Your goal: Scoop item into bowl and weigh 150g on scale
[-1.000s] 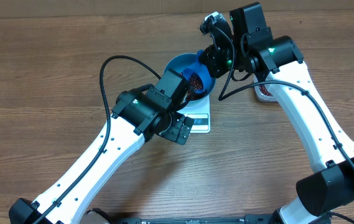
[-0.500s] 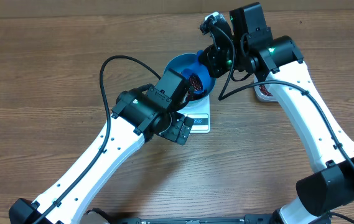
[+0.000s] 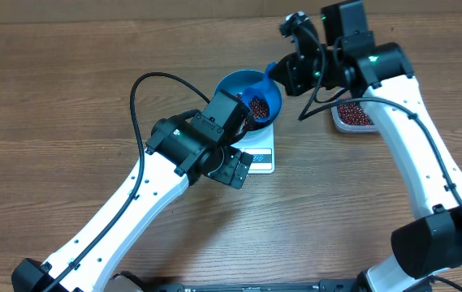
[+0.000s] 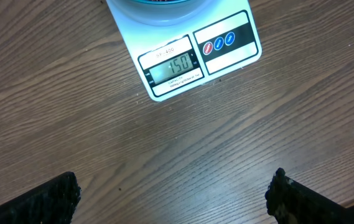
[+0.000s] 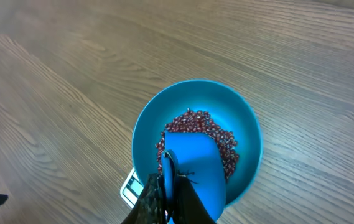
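Scoop (image 5: 192,165), small, blue, with beans in it, has drawn back in the closed right end effector (image 5: 167,186); dark red beans (image 5: 192,121) sit in the round blue bowl (image 5: 245,134) below. White square scale (image 4: 189,53), ahead of the wide-open, empty left end effector (image 4: 173,199), reads 150: weighing looks done.

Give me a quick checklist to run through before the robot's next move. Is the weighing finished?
1. Scale display reads 150: ok.
2. Bowl sits on the scale with beans inside: ok.
3. Scoop emptied: no, beans still show in it.
4. Right end effector shut on the scoop's handle: ok.
5. Left end effector open and off the scale: ok.
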`<state>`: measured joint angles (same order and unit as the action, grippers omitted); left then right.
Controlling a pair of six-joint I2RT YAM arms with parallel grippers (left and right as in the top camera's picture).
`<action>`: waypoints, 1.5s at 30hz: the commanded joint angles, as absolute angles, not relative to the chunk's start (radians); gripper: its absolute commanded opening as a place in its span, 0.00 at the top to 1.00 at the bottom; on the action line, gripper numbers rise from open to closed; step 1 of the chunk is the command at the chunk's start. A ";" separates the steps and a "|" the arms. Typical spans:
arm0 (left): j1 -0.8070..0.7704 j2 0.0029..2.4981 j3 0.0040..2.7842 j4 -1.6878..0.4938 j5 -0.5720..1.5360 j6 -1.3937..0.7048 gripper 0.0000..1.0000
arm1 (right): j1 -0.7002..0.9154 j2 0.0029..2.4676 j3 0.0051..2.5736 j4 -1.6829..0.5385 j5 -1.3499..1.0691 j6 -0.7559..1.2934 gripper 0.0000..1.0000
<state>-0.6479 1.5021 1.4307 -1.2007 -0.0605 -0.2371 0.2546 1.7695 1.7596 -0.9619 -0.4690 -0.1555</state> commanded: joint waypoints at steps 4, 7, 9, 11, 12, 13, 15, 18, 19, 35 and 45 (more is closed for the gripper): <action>-0.648 1.498 1.450 -1.200 -0.066 -0.244 0.00 | 0.131 1.738 1.781 -0.964 -0.658 -0.101 0.96; -0.648 1.498 1.450 -1.200 -0.066 -0.244 0.00 | 0.060 1.738 1.781 -0.976 -0.677 -0.073 0.96; -0.648 1.498 1.450 -1.200 -0.067 -0.244 0.01 | 0.023 1.738 1.781 -0.986 -0.700 -0.073 0.96; -0.648 1.498 1.450 -1.200 -0.067 -0.244 0.00 | -0.038 1.738 1.781 -0.996 -0.729 -0.073 0.96; -0.648 1.498 1.450 -1.200 -0.067 -0.244 0.01 | -0.075 1.738 1.781 -1.001 -0.738 -0.073 0.96; -0.648 1.498 1.450 -1.200 -0.067 -0.244 0.00 | -0.099 1.738 1.781 -1.003 -0.739 -0.073 0.96; -0.648 1.498 1.450 -1.200 -0.066 -0.244 0.00 | -0.153 1.737 1.781 -1.007 -0.738 -0.073 0.96; -0.648 1.498 1.450 -1.200 -0.067 -0.244 0.01 | -0.244 1.737 1.781 -1.013 -0.727 -0.049 0.96; -0.648 1.498 1.450 -1.200 -0.066 -0.244 0.00 | -0.268 1.737 1.781 -1.016 -0.715 -0.048 0.96; -0.648 1.498 1.450 -1.200 -0.066 -0.244 0.01 | -0.200 1.683 1.781 -1.069 0.052 0.082 0.96; -0.648 1.498 1.450 -1.200 -0.067 -0.244 0.01 | 0.027 1.651 1.781 -1.096 0.474 0.079 0.96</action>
